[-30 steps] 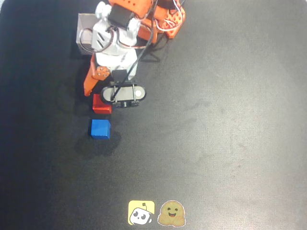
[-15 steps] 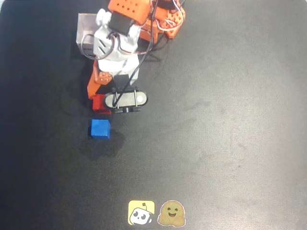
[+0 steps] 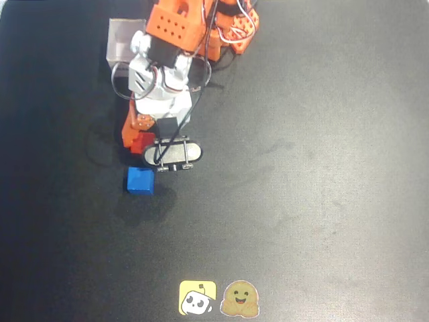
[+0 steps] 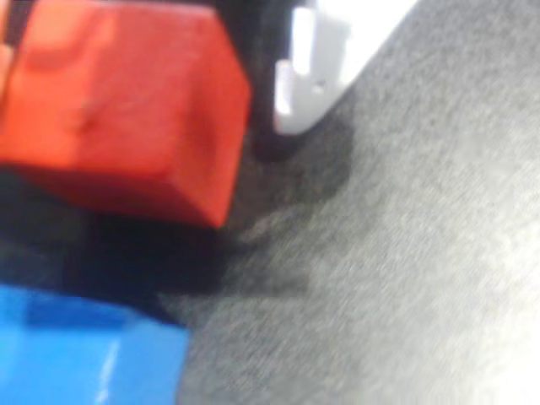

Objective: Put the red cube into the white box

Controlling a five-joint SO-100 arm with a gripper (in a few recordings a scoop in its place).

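Matt red cube (image 4: pixel 118 110), grainy dark mat (image 4: pixel 405 253)

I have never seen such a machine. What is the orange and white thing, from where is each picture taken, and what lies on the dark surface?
The orange and white thing is a small robot arm; its hand has two fingers for grasping. One picture looks straight down from above. The other comes from a camera riding on the arm's wrist, so everything looks very near and blurred there. On the black table lie a small red cube, a small blue cube just below it in the overhead picture, and a small white open box partly hidden under the arm. Two cartoon stickers sit at the bottom edge. The hand is down at the red cube; whether it grips it, I cannot tell.
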